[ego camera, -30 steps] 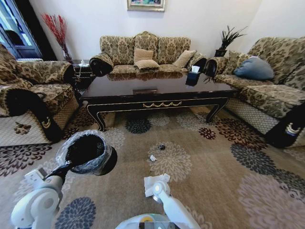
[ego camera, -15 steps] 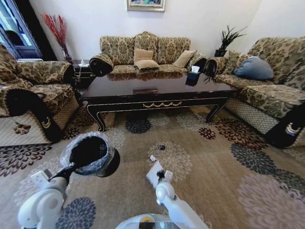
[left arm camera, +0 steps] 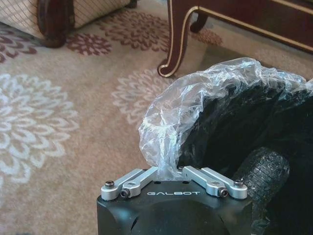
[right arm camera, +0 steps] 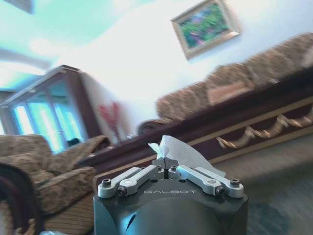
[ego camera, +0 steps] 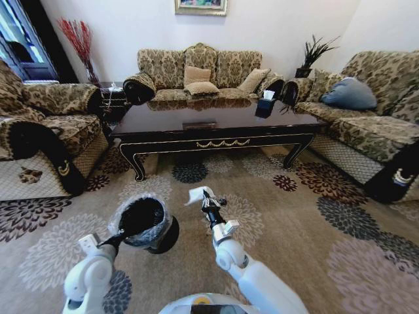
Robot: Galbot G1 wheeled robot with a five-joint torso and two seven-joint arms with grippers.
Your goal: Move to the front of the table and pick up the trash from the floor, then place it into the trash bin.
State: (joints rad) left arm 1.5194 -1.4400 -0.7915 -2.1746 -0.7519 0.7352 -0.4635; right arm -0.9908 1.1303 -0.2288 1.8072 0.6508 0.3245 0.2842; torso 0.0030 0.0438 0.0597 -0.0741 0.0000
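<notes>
My right gripper (ego camera: 208, 204) is raised above the carpet in front of the table (ego camera: 216, 134) and is shut on the trash, a folded white paper sheet (ego camera: 196, 194). The right wrist view has the sheet (right arm camera: 183, 152) sticking up from the closed fingers (right arm camera: 142, 175), with the table's gold-trimmed apron (right arm camera: 254, 132) behind. My left gripper (ego camera: 120, 237) is shut on the plastic-lined rim of the black trash bin (ego camera: 145, 222), holding it just left of the right arm. In the left wrist view the crinkly liner (left arm camera: 195, 105) is pinched at the gripper (left arm camera: 168, 170).
Patterned sofas ring the table: an armchair (ego camera: 39, 124) on the left, one sofa (ego camera: 200, 75) behind, another (ego camera: 370, 121) on the right with a blue cushion. A dark tissue box (ego camera: 265, 103) stands on the table. A curved table leg (left arm camera: 176, 46) is near the bin. Flowered carpet lies to the right.
The right gripper has lifted the white paper off the floor and swung it up and forward. The left arm has carried the bin to the right, closer to the paper.
</notes>
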